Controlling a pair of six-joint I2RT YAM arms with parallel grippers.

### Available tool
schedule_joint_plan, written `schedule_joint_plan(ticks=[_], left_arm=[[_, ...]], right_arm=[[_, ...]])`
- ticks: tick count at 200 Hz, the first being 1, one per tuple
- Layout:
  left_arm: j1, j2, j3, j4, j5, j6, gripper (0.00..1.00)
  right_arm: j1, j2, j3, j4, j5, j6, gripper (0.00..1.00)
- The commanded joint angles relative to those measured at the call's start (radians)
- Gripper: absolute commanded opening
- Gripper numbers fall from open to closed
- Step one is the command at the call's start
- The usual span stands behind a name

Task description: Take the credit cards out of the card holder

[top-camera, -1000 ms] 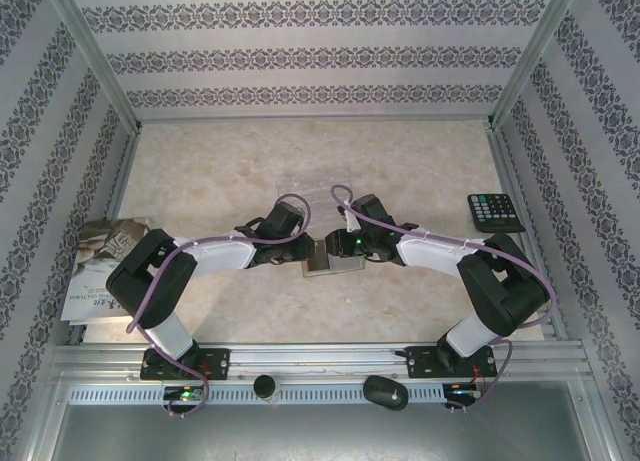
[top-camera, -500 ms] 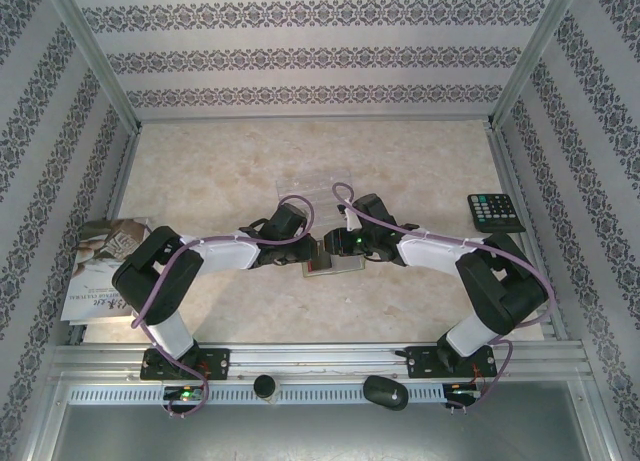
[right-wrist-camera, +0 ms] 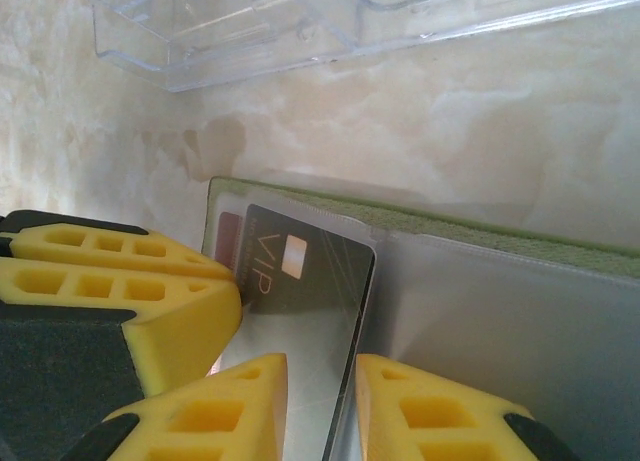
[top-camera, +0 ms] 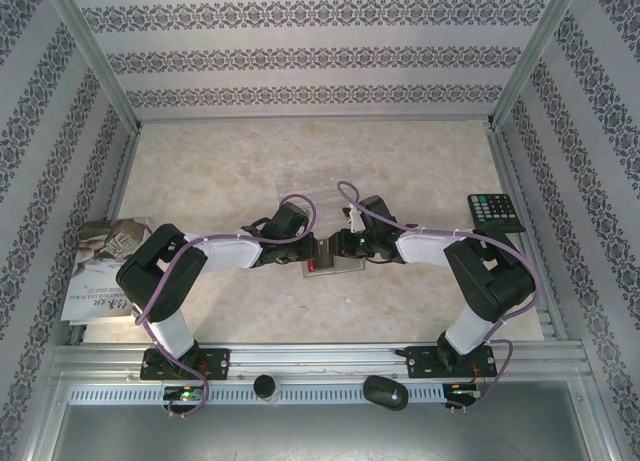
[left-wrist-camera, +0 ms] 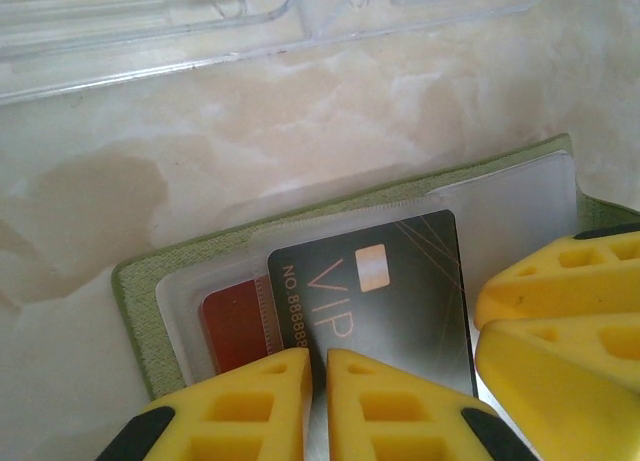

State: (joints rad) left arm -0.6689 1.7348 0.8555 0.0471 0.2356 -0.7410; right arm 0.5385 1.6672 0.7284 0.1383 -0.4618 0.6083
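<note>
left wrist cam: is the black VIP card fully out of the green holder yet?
No, the black VIP plastic card still lies on the open olive-green folding card holder, partly over a red card, under its clear sleeve.

Overhead camera looks down from behind the arms; both wrist cameras, seemingly close, share the card holder (left-wrist-camera: 345,206).

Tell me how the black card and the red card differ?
The black VIP-lettered plastic card lies on top, mostly exposed; the red plastic card peeks out beneath it, largely covered. The black one bears a small gold chip; the red one shows none. Both sit on the open olive-green card holder.
</note>
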Motion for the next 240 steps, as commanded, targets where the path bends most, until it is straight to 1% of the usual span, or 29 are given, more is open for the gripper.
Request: schedule_joint_plan(ticks=[1,42,88,138,176,196,219,240], left_arm=[[-0.016,0.029,0.001,-0.035,0.005,0.003,0.12],[-0.017,0.025,0.0,-0.045,0.003,0.003,0.09],[-0.017,0.029,-0.002,-0.043,0.005,0.0,0.08],[-0.018,0.032,-0.004,-0.037,0.008,-0.003,0.06],[-0.017,0.034,-0.005,-0.034,0.012,-0.003,0.04],[-0.016,0.03,-0.006,-0.034,0.01,-0.006,0.04],[-0.016,0.026,-0.01,-0.032,0.007,-0.006,0.04],[-0.015,0.024,-0.013,-0.031,0.007,-0.009,0.03]], right_arm=[[-0.015,0.012,-0.018,0.023,-0.03,0.025,0.24],[-0.034,0.016,-0.044,0.053,-0.072,0.051,0.2],[-0.046,0.014,-0.068,0.071,-0.093,0.056,0.2],[-0.044,0.041,-0.075,0.129,-0.142,0.086,0.16],[-0.04,0.055,-0.078,0.152,-0.147,0.1,0.15],[-0.042,0.052,-0.085,0.155,-0.14,0.105,0.1],[-0.046,0.038,-0.096,0.157,-0.129,0.106,0.0],[-0.052,0.021,-0.107,0.156,-0.115,0.104,0.0]])
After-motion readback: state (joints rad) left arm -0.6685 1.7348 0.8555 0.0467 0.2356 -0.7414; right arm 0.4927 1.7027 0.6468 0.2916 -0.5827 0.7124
